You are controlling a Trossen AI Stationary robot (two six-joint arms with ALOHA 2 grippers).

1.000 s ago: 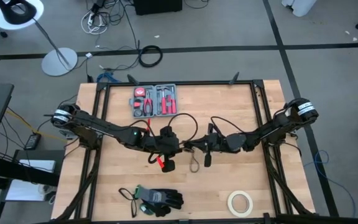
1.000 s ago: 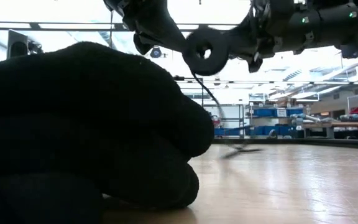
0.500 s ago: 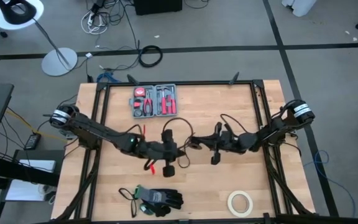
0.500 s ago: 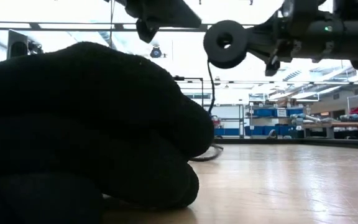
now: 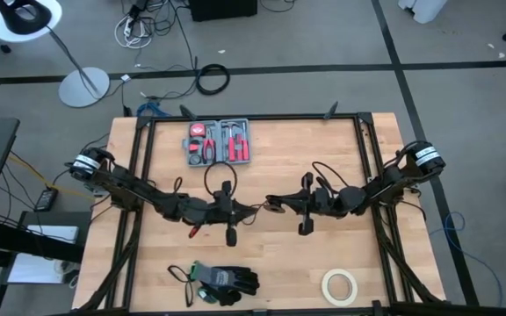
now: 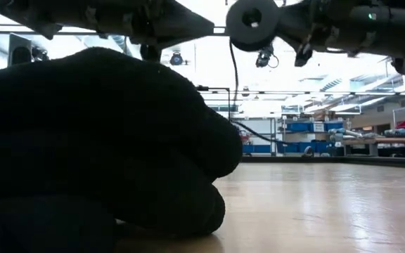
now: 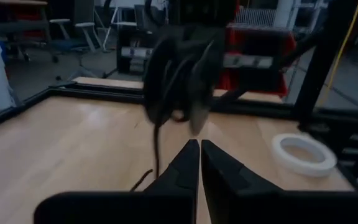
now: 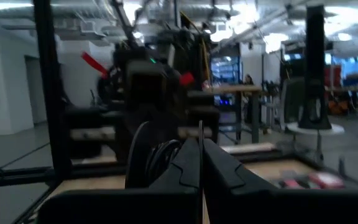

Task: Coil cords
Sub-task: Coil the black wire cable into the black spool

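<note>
1. facing each other above the table's (image 5: 323, 254) middle: left gripper (image 5: 255, 209) and right gripper (image 5: 271, 204), tips nearly meeting.
2. left gripper fingers pressed together, empty, near the thin black cord (image 5: 214, 178).
3. right gripper clamped shut beside the cord's small coil (image 6: 252, 22).
4. gloves (image 5: 227, 281) lie near the front edge.

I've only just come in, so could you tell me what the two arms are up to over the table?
Both arms meet above the middle of the table, working a thin black cord. The right gripper is shut on the coiled part; the left gripper faces it, shut but empty. A loop of the left arm's own cable arcs toward the tool case. Gloves and a tape roll lie untouched.
</note>
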